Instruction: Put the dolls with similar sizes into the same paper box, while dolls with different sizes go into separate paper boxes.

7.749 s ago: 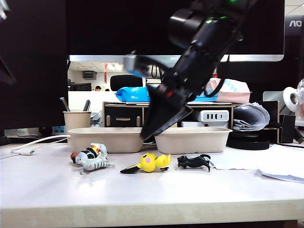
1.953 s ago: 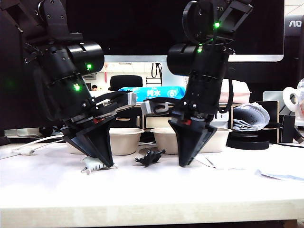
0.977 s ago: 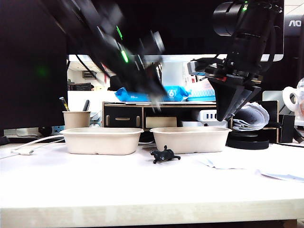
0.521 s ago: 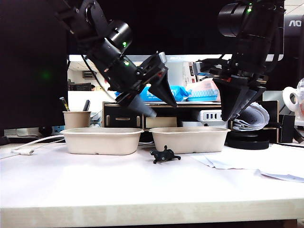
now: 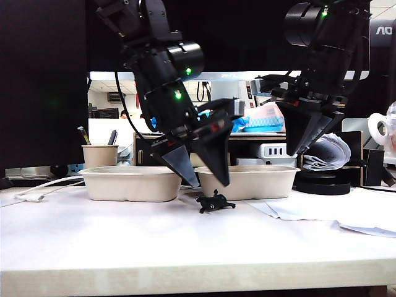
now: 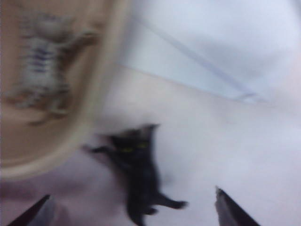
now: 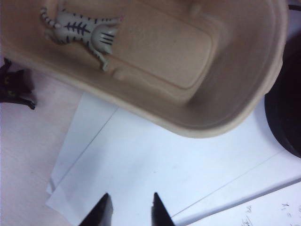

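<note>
The black doll (image 5: 215,203) lies on the table in front of the gap between the two paper boxes (image 5: 133,184) (image 5: 247,181). My left gripper (image 5: 209,184) hangs open just above it, one finger on either side. In the blurred left wrist view the black doll (image 6: 136,165) lies between the tips of the left gripper (image 6: 131,195), beside the box rim (image 6: 94,117), with the striped doll (image 6: 44,70) inside that box. My right gripper (image 5: 302,150) is mostly shut and empty above the right box's right end. Its wrist view shows the right gripper (image 7: 131,195), the striped doll (image 7: 82,28) in the box (image 7: 225,127) and the black doll (image 7: 11,84).
A paper cup with pens (image 5: 99,154) stands behind the left box. White paper sheets (image 5: 322,213) lie at the right, running under the right box's end (image 7: 141,165). A black round object (image 5: 325,185) sits behind them. A white cable (image 5: 43,185) lies at the far left.
My left arm has swung down from above the right box to just over the black doll, its jaws now wide open. The right arm has kept still.
</note>
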Robot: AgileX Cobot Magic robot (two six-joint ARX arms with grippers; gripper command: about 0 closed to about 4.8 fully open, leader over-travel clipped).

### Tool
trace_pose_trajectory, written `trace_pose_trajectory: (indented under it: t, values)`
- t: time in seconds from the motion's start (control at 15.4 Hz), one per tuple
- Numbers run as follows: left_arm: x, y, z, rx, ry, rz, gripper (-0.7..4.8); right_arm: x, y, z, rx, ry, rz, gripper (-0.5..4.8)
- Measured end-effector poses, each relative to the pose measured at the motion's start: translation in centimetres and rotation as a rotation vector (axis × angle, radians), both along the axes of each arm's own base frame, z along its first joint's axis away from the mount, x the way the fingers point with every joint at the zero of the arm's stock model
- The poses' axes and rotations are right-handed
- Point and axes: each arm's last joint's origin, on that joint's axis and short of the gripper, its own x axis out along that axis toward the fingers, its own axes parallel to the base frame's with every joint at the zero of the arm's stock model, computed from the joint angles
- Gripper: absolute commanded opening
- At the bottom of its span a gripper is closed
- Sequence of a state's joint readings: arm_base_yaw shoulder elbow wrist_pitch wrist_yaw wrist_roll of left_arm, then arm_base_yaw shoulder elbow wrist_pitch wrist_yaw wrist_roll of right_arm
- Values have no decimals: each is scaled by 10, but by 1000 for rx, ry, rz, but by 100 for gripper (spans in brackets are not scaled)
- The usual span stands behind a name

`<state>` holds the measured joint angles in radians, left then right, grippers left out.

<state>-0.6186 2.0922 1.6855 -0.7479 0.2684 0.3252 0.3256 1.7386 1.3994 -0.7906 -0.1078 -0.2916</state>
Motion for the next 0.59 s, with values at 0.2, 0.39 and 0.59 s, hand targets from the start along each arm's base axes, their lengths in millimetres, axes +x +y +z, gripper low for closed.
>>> trace_pose_trajectory:
  t: [0.2,0.39,0.59]
  values:
    - [4,-4,-24,52,20,-9,453,0,0,0,0,0,0,117]
    - [7,-6,-26,41,14,-8,182,1,0,0,3,-6,0,117]
    - [5,-8,-28,41,20,-11,50,1,0,0,3,-9,1,117]
